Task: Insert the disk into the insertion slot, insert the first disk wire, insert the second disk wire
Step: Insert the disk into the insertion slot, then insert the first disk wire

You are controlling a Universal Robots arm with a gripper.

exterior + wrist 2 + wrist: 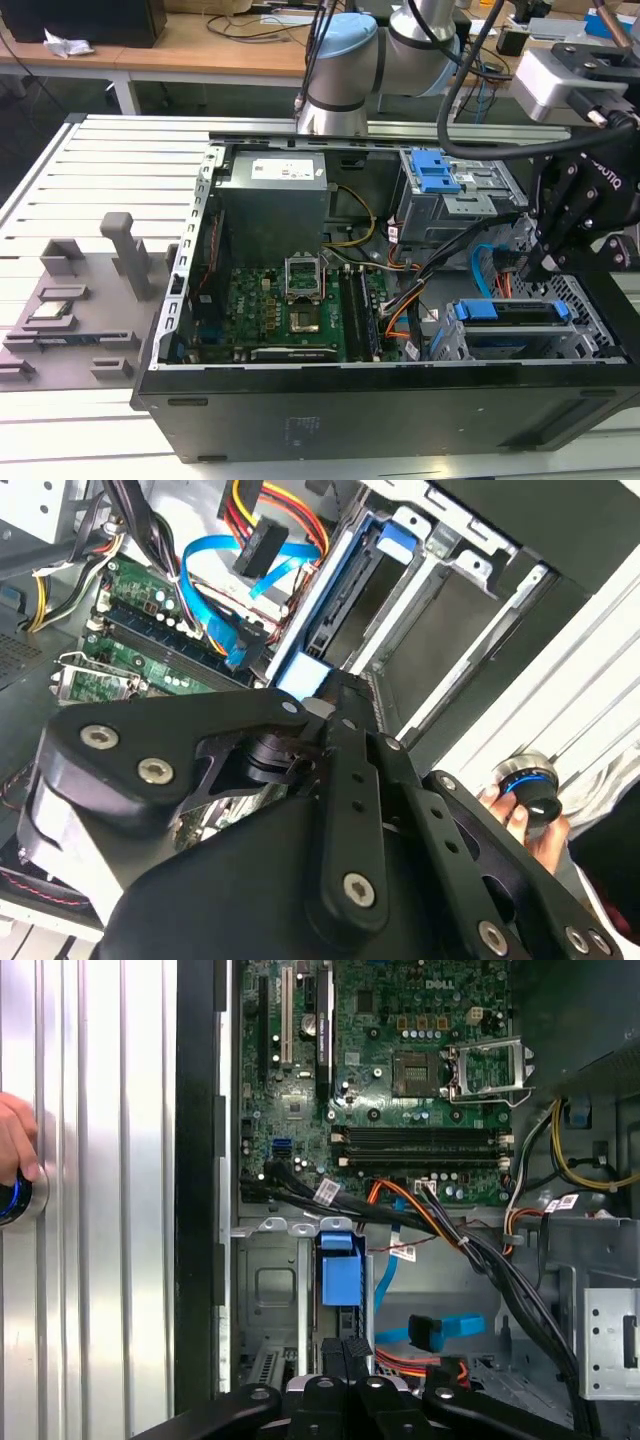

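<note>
Evidently the disk [340,1278] has been seated. Its blue caddy is seen inside the slot [265,1295], edge-on between the cage walls, so the first step is judged done. The second wire [445,1328] lies loose just beside the slot, its dark plug joined to nothing, and that step is judged undone. What is taken for the first wire [262,548], a dark plug on red, yellow and orange leads, hangs free near the slot and is likewise judged not yet inserted. The gripper [345,1355] is held close to one end of the disk. Its fingers are closed together, and nothing can be made out between them.

Beyond the slot, white tags [327,1192] are seen on the black wire bundle. Past these, white print is scattered over the board [400,1080]. Farther from the slot, a white label [285,170] is fixed to the power supply [275,200], and lettering is carried on the gripper's body in the exterior view. None of this writing is transcribed.

Farthest from the slot, outside the case wall, a hand [12,1145] rests on a blue-ringed knob [8,1202].
</note>
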